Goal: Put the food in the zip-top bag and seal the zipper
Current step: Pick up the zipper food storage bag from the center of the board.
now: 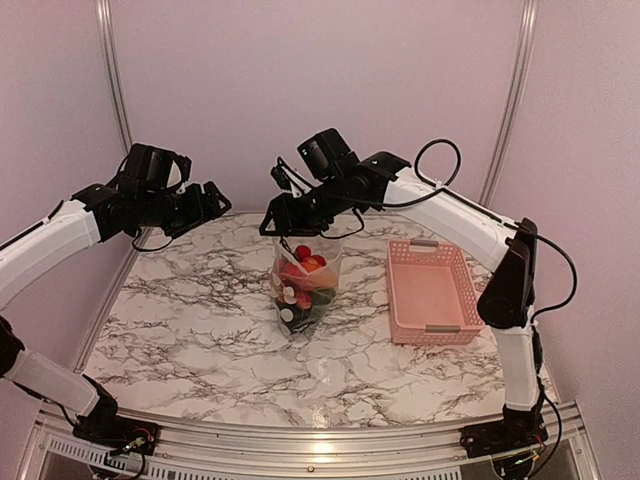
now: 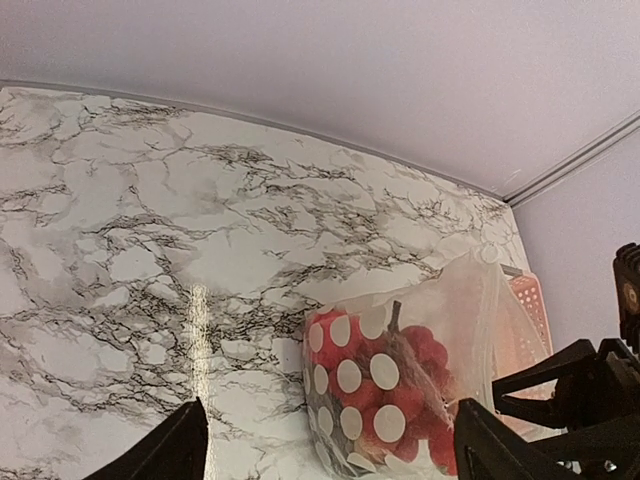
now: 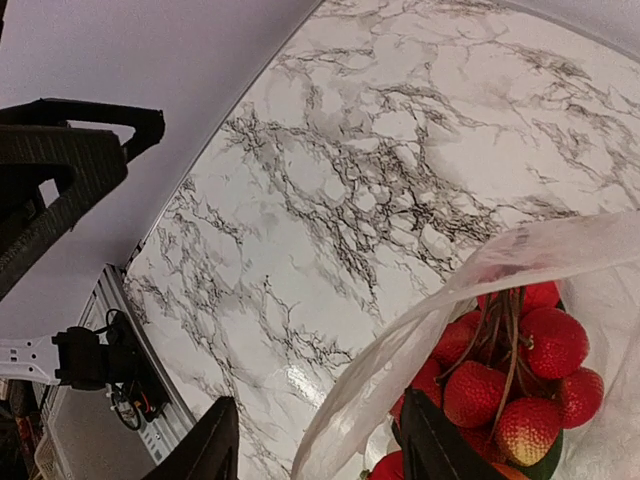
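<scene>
Zip-top bag (image 1: 305,285) stands upright at centre of the overhead view, on the marble-patterned worktop (image 1: 180,320). Clear film; the white dots are plain in the left wrist view. Food inside: red lychees (image 3: 520,360) heaped near the top, a dark green piece (image 1: 322,297) lower down. Other pieces are too small to sort. The bag's mouth gapes open, seen from above at lower right of the right wrist view.

Right claw (image 1: 275,222) hangs just above the bag's upper left edge. Its arm reaches in from the right side of the overhead view. In its own camera the fingers (image 3: 430,445) stand apart at the bottom of the frame. The bag's rim film runs up between them, one finger on each side of it. Cannot tell whether either finger touches the film. Not clamped on it.

Left claw (image 1: 212,203) hovers off the worktop at upper left of the overhead view, well apart from the bag. Fingers spread wide at the bottom of its own camera, gripping nothing. The bag sits beyond them, lower centre-right of that frame.

Pink basket (image 1: 430,292) lies on the worktop right of the bag, near but not touching.
</scene>
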Controlling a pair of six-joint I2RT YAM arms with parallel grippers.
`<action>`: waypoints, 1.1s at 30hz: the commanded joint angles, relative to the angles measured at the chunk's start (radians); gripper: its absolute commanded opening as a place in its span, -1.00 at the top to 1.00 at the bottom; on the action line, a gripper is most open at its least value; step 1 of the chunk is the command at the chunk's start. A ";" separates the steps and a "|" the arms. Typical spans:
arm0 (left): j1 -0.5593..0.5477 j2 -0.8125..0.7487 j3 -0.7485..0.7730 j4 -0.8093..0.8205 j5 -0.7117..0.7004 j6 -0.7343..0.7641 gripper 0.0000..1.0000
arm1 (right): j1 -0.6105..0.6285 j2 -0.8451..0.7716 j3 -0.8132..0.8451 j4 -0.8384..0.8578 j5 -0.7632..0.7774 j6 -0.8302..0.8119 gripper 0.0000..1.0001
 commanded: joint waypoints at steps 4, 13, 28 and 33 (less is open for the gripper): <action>-0.001 -0.056 -0.053 -0.052 -0.103 -0.079 -0.72 | 0.013 0.049 0.051 -0.082 0.092 0.096 0.04; -0.001 -0.093 -0.120 0.049 0.037 0.052 -0.64 | 0.009 0.087 0.090 -0.006 0.105 0.086 0.76; -0.002 -0.100 -0.160 0.151 0.390 0.401 -0.39 | 0.017 -0.249 -0.183 -0.050 -0.160 -0.395 1.00; -0.010 -0.084 -0.195 0.192 0.478 0.458 -0.41 | 0.017 -0.335 -0.310 -0.112 -0.236 -0.446 1.00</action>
